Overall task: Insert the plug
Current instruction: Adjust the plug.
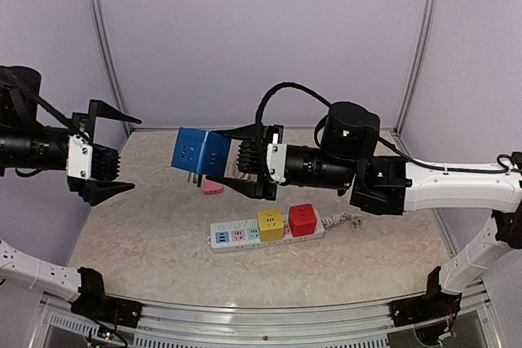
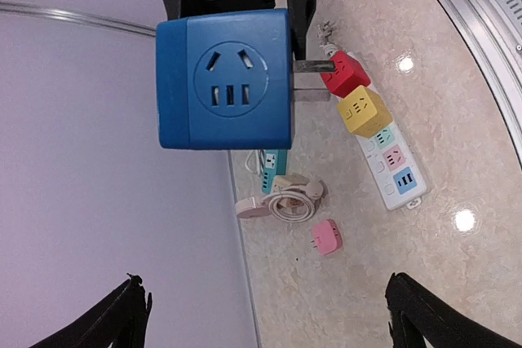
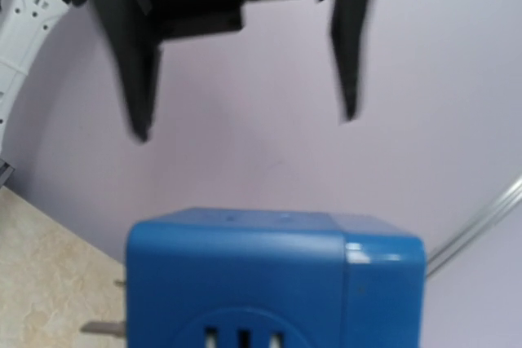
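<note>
Currently the right hand [image 1: 222, 156] is pinching the blue cube-shaped plastic plug adapter [image 1: 196, 151] by its sides and holding it aloft over the far part of the beige stone-patterned counter [image 1: 139, 234]. Its metal prongs [image 2: 314, 65] are pointing toward the counter. The left hand [image 1: 134, 155] is hovering well apart to the left, spread wide, gripping nothing, facing the cube.

The white power strip [image 1: 222, 239] is lying nearer the arm bases, with a yellow cube plug [image 1: 270, 223] and a red cube plug [image 1: 303, 219] already seated. We are taking the free sockets [image 2: 394, 156] at its left end as the target.

To do it well, we are advising:
- Carry the cube over a free socket and hold it level.
- Line the prongs up with the slots before any descent, then press straight down.
- Choose a socket away from the yellow cube, since crowding is looking likely beside it.
- Have the left hand steady the strip, which is probably lying loose.

Hard to make out:
- The right wrist view is cutting off the cube's lower half and most of the prongs, and the left hand is showing blurred there.
- The slot pattern is too small to read from above.
- A small pink plug [image 1: 213, 188] is lying partly hidden behind the right hand's lower finger.
</note>
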Tool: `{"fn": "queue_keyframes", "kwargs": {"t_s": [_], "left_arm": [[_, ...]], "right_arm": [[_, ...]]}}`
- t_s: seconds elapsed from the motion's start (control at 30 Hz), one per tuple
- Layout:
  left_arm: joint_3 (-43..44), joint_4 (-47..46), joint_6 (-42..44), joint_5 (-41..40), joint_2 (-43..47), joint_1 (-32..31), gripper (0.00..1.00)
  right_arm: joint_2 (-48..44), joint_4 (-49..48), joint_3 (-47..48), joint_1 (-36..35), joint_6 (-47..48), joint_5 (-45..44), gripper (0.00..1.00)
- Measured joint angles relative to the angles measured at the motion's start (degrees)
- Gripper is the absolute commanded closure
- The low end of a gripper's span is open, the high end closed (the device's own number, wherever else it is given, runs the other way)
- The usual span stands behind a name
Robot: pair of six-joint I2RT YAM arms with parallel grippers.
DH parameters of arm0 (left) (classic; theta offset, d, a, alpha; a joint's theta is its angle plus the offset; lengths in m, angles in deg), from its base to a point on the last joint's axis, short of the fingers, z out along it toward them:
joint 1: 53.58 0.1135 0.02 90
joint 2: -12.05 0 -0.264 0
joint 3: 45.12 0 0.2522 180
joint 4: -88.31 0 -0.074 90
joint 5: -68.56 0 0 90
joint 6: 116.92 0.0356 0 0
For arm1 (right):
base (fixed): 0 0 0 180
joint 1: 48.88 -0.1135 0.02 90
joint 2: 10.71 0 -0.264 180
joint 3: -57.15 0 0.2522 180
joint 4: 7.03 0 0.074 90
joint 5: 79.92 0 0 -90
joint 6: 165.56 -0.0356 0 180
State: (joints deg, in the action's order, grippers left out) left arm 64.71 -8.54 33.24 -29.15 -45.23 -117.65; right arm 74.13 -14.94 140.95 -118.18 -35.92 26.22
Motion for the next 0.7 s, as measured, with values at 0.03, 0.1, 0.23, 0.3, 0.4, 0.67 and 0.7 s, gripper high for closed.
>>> {"fn": "queue_keyframes", "kwargs": {"t_s": [0.03, 0.1, 0.23, 0.3, 0.4, 0.67, 0.7], "left_arm": [[-2.47, -1.40, 1.84, -0.61, 1.57, -1.25, 0.01], [-7.10, -5.01, 4.68, -1.92, 4.37, -3.34, 0.01], [-10.05, -11.93, 9.22, -3.45, 5.44, -4.72, 0.01], [-9.99, -15.08, 10.25, -3.69, 4.74, -4.76, 0.01], [-9.88, -17.46, 10.80, -3.65, 3.56, -4.81, 0.01], [-10.05, -18.80, 10.80, -3.30, 1.33, -6.10, 0.02], [-10.16, -18.80, 10.80, -3.34, 1.38, -6.58, 0.03]], "right_arm": [[0.00, -0.15, 0.02, -0.04, 0.42, 0.42, 1.00], [0.00, -0.24, 0.24, -0.20, 1.38, 1.03, 1.00], [0.00, -0.44, 0.66, -0.70, 2.84, 2.03, 1.00], [0.00, -0.44, 0.66, -0.98, 3.65, 2.62, 1.00], [0.00, -0.46, 0.68, -1.40, 4.72, 3.02, 1.00], [0.04, -0.17, 1.07, -2.45, 7.10, 3.15, 1.00], [0.11, 0.15, 1.44, -2.54, 7.50, 3.13, 1.00]]}}
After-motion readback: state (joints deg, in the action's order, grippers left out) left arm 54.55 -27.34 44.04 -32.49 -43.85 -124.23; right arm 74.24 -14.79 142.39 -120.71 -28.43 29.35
